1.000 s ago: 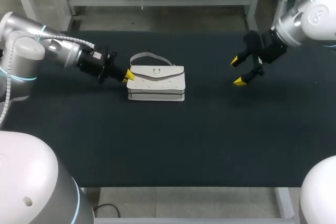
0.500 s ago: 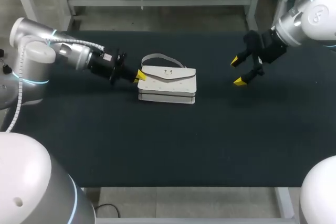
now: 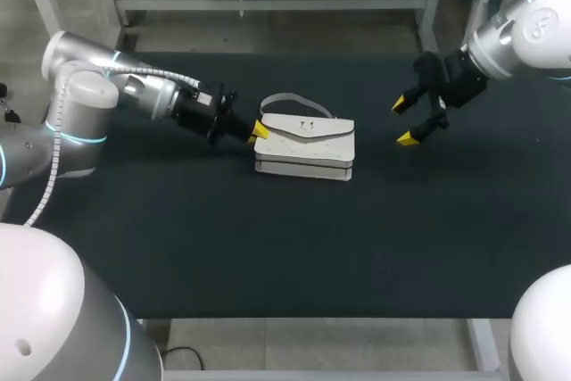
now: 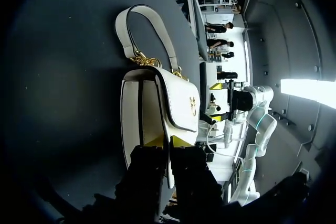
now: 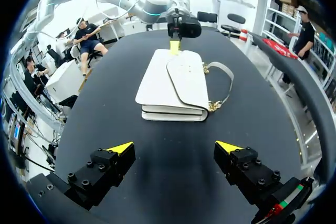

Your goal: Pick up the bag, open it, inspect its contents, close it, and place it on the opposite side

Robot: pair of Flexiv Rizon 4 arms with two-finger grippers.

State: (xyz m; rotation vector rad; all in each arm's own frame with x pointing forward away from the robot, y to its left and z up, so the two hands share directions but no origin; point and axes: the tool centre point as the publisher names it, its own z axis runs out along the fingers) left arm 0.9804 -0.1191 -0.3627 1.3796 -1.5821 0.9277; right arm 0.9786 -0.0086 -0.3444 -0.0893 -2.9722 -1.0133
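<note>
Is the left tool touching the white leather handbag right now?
Touching. In the left wrist view, the left tool pinches the end edge of the white leather handbag from both sides.

The wide black worktop [image 3: 268,247] — matte and cloth-like — spans the head view from side to side, its near edge running straight along the front.

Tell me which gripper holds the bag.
The left gripper, shut on one end of the white bag; the right gripper hangs open, away from it.
</note>
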